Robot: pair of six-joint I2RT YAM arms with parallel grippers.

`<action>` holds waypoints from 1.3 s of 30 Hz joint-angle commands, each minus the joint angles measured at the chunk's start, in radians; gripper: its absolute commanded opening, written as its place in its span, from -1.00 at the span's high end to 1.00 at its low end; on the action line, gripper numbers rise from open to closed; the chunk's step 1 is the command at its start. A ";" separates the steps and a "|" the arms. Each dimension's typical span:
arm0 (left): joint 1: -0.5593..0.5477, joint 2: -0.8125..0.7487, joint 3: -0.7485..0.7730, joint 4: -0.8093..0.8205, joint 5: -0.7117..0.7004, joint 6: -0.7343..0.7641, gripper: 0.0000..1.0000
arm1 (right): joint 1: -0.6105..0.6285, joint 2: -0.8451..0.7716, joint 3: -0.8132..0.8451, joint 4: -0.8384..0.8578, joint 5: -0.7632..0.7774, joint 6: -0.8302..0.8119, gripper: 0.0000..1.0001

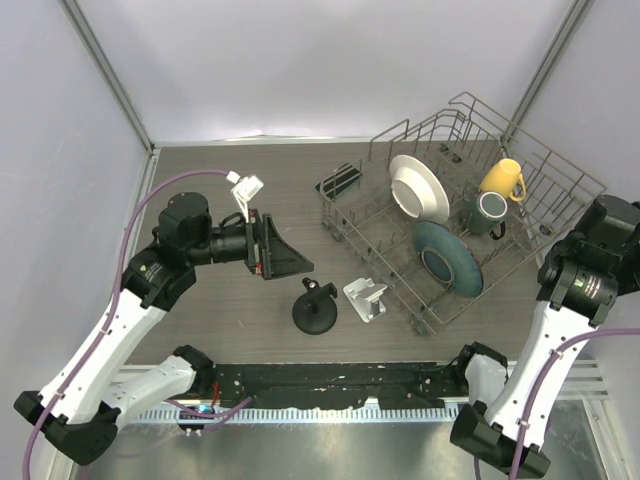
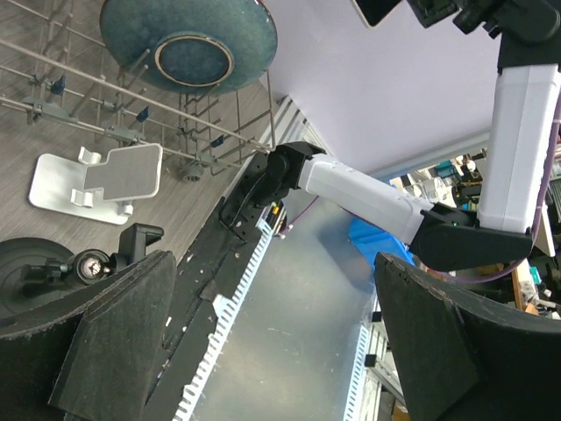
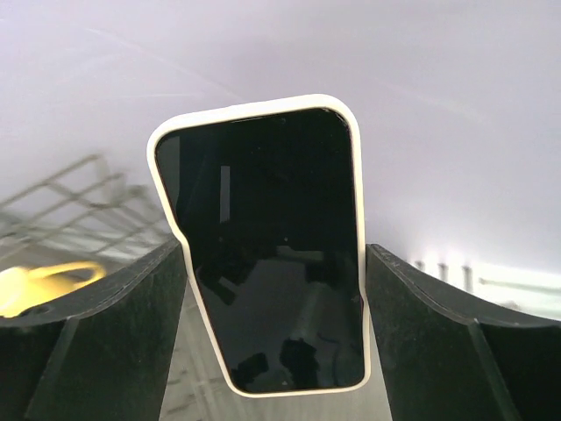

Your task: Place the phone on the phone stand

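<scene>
A phone with a black screen and a white case stands upright between my right gripper's fingers, held up in the air. My right gripper is shut on it, one pad on each long edge. One corner of that phone shows at the top of the left wrist view. The white phone stand sits on the table in front of the dish rack, also seen as the stand from the left wrist. My left gripper hovers left of the stand, open and empty.
A wire dish rack at the right holds a white bowl, a blue plate, a yellow mug and a green mug. A black round-based mount stands beside the stand. A dark flat object lies by the rack's left corner.
</scene>
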 commanded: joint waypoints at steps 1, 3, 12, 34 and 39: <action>0.004 -0.002 -0.016 0.067 -0.002 -0.020 -0.99 | 0.071 -0.054 0.029 0.354 -0.356 -0.164 1.00; 0.004 -0.001 -0.029 0.090 -0.005 -0.021 -1.00 | 0.095 -0.029 0.054 0.397 -0.533 -0.161 1.00; 0.004 -0.022 -0.073 0.205 -0.027 -0.052 -0.98 | 0.294 0.136 0.170 0.637 -1.298 0.031 1.00; 0.013 0.021 0.319 -0.240 -0.483 0.005 -0.99 | 1.319 0.434 0.224 0.522 -1.075 -0.867 1.00; 0.013 0.129 0.342 -0.241 -0.247 0.051 -0.87 | 1.395 0.397 0.140 0.556 -1.031 -0.902 1.00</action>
